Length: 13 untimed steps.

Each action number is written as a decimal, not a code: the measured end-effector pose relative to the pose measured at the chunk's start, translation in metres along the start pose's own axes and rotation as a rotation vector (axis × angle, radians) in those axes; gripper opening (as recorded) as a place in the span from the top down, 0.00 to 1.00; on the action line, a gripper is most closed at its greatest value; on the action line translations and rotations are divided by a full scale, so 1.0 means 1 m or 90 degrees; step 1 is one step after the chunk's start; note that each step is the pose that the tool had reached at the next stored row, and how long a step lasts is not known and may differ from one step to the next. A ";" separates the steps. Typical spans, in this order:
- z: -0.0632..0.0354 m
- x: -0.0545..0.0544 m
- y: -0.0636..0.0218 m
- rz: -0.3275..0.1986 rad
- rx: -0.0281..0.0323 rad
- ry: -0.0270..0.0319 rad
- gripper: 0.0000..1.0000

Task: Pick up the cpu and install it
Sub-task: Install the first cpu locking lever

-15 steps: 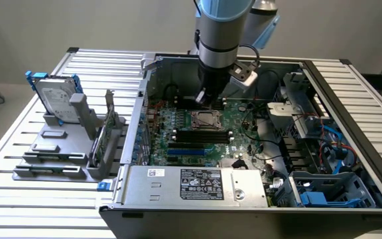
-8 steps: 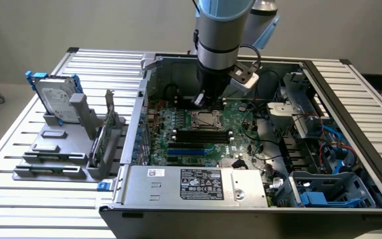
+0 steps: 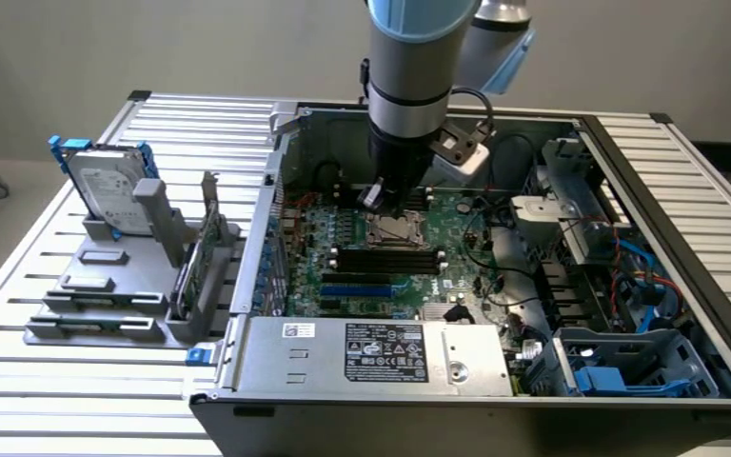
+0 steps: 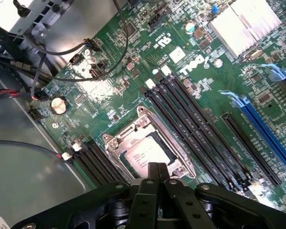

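While upright, arm (image 3: 406,86) poises closed pincer (image 4: 157,172) above cpu (image 4: 144,153).

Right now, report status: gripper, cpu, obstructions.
Gripper shut, empty, just above socket. Cpu lying in socket, frame open. Nothing between gripper and cpu.

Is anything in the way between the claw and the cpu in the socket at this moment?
Nothing visible does. The claw is shut and hangs just over the edge of the cpu, which lies inside the open metal socket frame on the motherboard. The nearby cables lie off to the side, away from the socket.
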<state>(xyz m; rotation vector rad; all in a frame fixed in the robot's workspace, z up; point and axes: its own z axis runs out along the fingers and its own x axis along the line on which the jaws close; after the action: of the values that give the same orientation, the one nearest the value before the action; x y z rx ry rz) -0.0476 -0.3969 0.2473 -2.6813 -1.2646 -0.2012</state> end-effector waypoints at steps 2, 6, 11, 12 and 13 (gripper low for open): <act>-0.0013 -0.004 -0.0005 0.000 0.0000 0.0000 0.89; -0.0039 -0.011 -0.0012 0.000 0.0000 0.0000 0.89; -0.0069 -0.017 -0.0008 0.001 0.0004 -0.0004 0.89; -0.0073 -0.018 -0.0008 0.001 0.0004 -0.0004 0.89; -0.0077 -0.019 -0.0007 0.002 0.0005 -0.0005 0.89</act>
<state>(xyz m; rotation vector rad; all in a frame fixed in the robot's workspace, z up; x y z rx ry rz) -0.0604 -0.4122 0.2512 -2.6824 -1.2612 -0.1994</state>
